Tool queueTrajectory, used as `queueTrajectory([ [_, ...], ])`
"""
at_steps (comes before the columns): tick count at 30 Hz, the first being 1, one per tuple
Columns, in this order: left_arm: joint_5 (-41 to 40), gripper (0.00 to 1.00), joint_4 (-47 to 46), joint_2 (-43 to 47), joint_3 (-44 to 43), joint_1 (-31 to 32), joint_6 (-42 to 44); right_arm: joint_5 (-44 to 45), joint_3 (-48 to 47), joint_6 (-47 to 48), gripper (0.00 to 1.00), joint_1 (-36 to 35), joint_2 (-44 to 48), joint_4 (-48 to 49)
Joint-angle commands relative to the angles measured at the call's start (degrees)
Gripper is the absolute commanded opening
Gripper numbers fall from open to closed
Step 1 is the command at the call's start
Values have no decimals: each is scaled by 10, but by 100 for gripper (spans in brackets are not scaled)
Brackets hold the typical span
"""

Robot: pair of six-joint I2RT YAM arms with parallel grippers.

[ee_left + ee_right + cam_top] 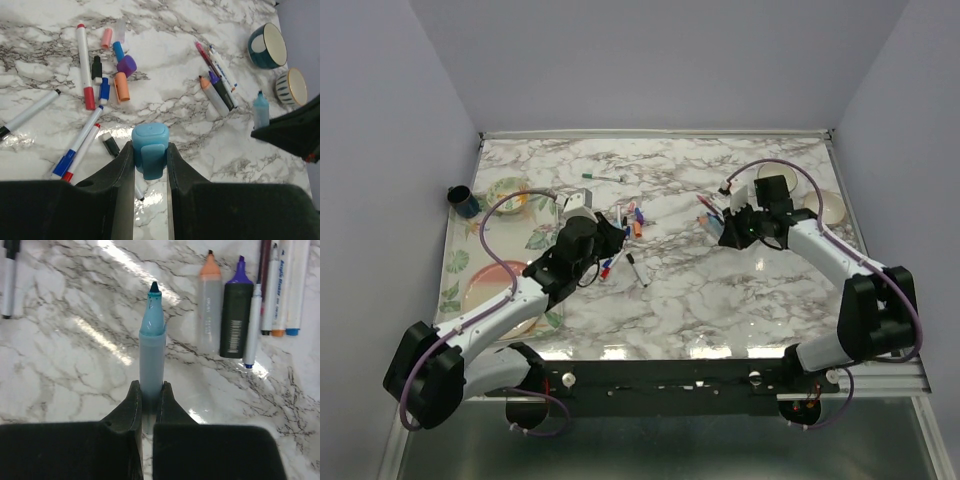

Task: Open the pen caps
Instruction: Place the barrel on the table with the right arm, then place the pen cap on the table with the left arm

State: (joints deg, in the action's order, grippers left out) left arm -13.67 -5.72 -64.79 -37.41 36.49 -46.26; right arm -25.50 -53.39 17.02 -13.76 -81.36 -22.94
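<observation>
Toward the middle of the counter, a little left of centre, the left end effector is clamped narrow on a light-blue cap, closed end pointing away from the wrist. Nearer the right edge, the right end effector pinches the barrel of the matching light-blue highlighter, whose tip stands bare. Cap and barrel are well apart, so this one reads as already opened; one arm on each half is what allows a straight pull.

Other pen caps lie loose between the arms toward the far edge, among them a purple cap and an orange cap. By the right arm an orange highlighter and a purple highlighter lie side by side, tips bare, seemingly a finished row. Thin markers beside the loose caps may be capped; I cannot tell. The likely next need is to drop the cap among the others and lay the barrel in that row.
</observation>
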Motion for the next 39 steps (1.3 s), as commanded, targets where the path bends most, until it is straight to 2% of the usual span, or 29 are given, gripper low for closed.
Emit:
queueTrajectory([
  [1, 46, 2, 27, 48, 36, -1, 41, 91, -54, 21, 5, 8, -82, -19],
  [11, 36, 5, 47, 101, 77, -1, 64, 69, -125, 72, 17, 8, -191, -91],
  [15, 45, 5, 39, 89, 79, -1, 67, 63, -125, 83, 28, 8, -200, -97],
  [24, 61, 6, 12, 40, 65, -1, 60, 64, -133, 85, 34, 7, -223, -108],
  [32, 71, 6, 12, -45, 11, -2, 74, 92, -131, 72, 38, 7, -193, -99],
  [36, 56, 6, 47, -110, -58, -1, 95, 76, -124, 80, 47, 8, -151, -102],
  [39, 43, 7, 83, -173, -114, 0, 115, 64, -115, 82, 48, 8, -121, -105],
])
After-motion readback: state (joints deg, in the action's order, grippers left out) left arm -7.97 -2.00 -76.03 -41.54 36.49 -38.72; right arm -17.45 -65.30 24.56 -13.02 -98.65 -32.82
